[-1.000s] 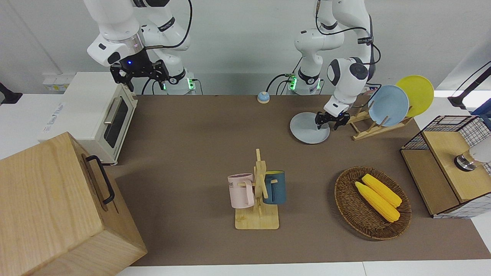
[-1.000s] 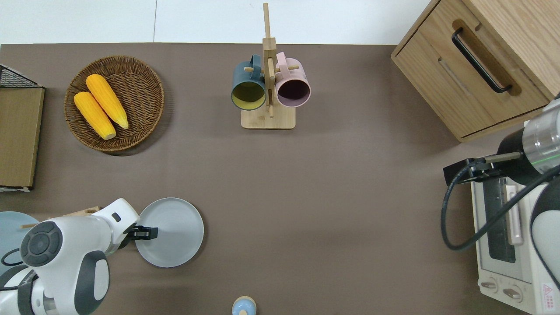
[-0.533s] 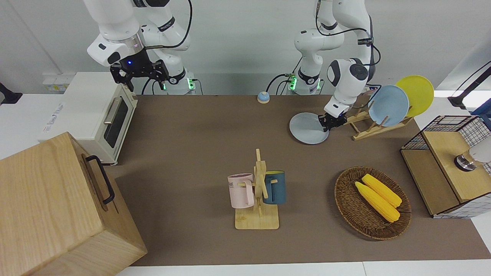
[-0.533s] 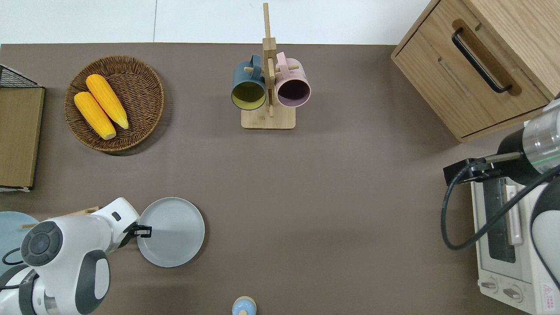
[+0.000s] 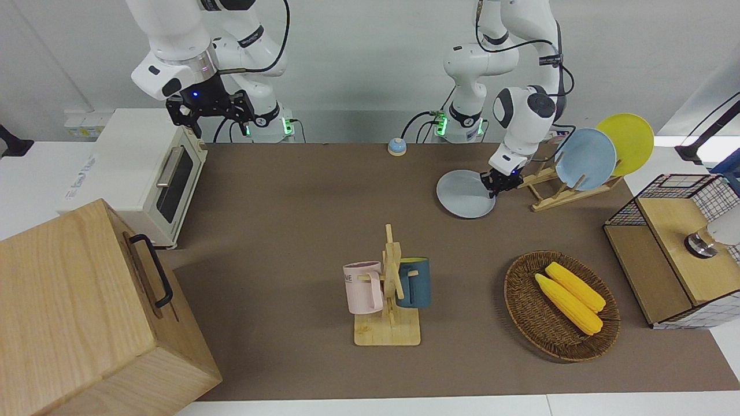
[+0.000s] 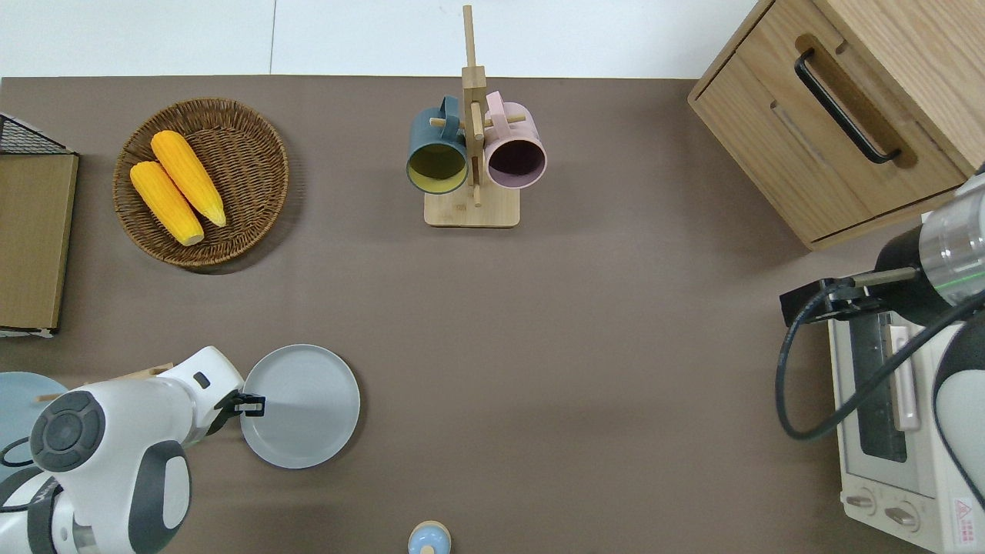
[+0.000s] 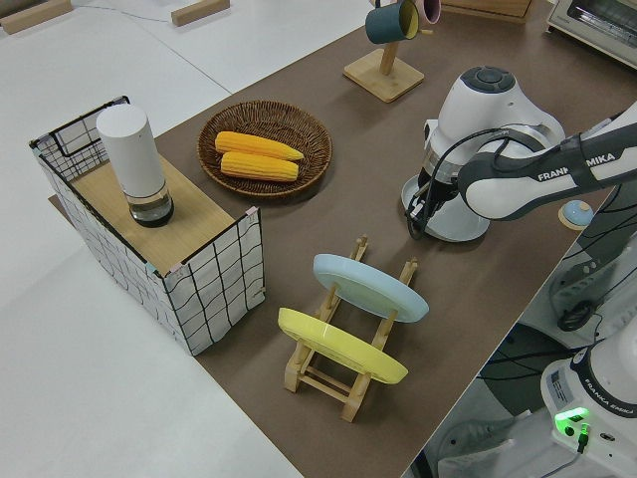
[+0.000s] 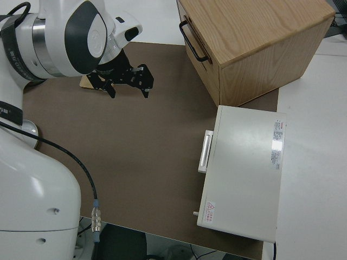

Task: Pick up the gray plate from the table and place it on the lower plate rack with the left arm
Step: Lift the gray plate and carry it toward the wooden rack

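One gray plate (image 5: 464, 194) sits off to the left arm's side of the scene, its edge toward the left arm's end of the tabletop (image 5: 300, 208) pinched between the closed fingers of the left pincer (image 5: 493, 185). In the front view that held edge looks raised slightly, while the plate's opposite side seems to rest on the brown cover; whether it has fully left the surface cannot be told. From overhead, the left pincer (image 6: 248, 402) meets the plate (image 6: 302, 406) at its rim, the white left arm (image 6: 123, 446) reaching in low from the robots' side.

Just beside the plate, toward the left arm's end, stands the lower plate rack (image 5: 555, 193), a light-wood frame with a light blue plate (image 5: 585, 159) and a yellow plate (image 5: 627, 141) leaning in its slots. The side view shows the rack's (image 7: 343, 349) slots nearest the gray plate unfilled.

Farther from the robots lie a wicker basket (image 5: 523, 306) holding two ears of corn (image 5: 569, 300), and a wooden mug stand (image 5: 388, 323) carrying a pink mug (image 5: 363, 287) and a dark blue mug (image 5: 415, 282). The right arm is parked, its right pincer (image 5: 209, 110) spread open.
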Action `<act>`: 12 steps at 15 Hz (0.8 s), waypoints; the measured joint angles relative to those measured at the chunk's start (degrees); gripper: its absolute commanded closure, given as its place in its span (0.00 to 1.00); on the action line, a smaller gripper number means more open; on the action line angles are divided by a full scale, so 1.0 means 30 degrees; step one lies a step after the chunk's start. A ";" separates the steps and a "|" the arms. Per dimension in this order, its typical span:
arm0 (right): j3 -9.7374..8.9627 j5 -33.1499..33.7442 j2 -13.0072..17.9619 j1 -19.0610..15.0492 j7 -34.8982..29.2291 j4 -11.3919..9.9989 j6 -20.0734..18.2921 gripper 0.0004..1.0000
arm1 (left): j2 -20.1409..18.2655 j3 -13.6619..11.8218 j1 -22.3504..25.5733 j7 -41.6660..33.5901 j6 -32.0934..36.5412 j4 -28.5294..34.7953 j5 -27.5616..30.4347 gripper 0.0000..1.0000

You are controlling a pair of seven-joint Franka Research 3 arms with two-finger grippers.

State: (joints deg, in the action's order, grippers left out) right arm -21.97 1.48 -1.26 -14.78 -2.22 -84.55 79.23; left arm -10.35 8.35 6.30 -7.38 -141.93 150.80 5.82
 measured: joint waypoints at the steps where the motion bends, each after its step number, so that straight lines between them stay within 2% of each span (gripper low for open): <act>1: 0.0000 0.0000 0.0000 0.0000 0.0000 0.0000 0.0000 0.02 | -0.0110 -0.0005 0.0006 0.0000 0.0120 -0.0113 0.0004 1.00; 4: 0.0000 0.0000 0.0000 0.0000 0.0000 0.0000 0.0000 0.02 | -0.0620 -0.0068 0.0014 0.0001 0.1780 -0.1090 0.0016 1.00; 12: 0.0000 0.0000 0.0000 0.0000 0.0000 0.0000 0.0000 0.02 | -0.1813 -0.0215 0.0258 0.0029 1.0151 -0.6808 -0.0010 1.00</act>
State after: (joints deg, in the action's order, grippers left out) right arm -21.97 1.48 -1.26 -14.78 -2.22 -84.54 79.23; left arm -15.79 7.71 7.07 -7.30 -111.48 130.37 5.79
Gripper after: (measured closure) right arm 0.013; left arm 0.960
